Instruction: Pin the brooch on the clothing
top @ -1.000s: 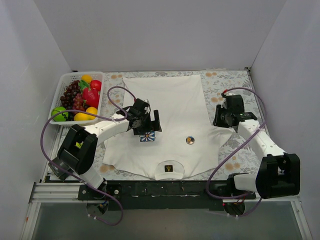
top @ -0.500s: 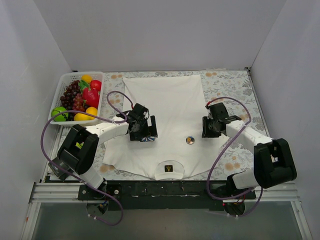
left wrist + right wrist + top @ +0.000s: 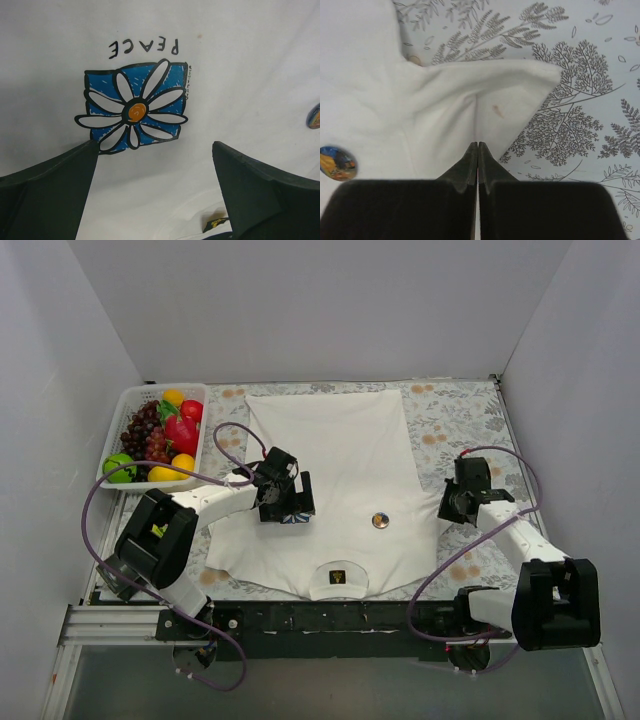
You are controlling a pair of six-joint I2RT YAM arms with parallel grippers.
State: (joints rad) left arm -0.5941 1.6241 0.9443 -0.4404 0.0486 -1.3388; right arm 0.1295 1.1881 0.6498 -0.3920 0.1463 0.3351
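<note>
The white T-shirt lies flat, collar toward me, with its black-gold label. The brooch rests dark face up on the chest, apart from both grippers. My left gripper is open and empty, low over the blue-and-white flower print. In the left wrist view the gripper stands wide open, the brooch shows at the right edge and the label at the bottom. My right gripper is shut on a pinch of the shirt. Its tips are on the right sleeve, and the brooch lies to the left.
A white tray of toy fruit stands at the far left beside the shirt. A floral-patterned cloth covers the table. White walls close in on the back and both sides. Purple cables loop off both arms.
My right gripper has drawn back to the right, from the shirt beside the brooch to the sleeve. My left gripper came down over the flower print, then stayed. The brooch has not moved.
</note>
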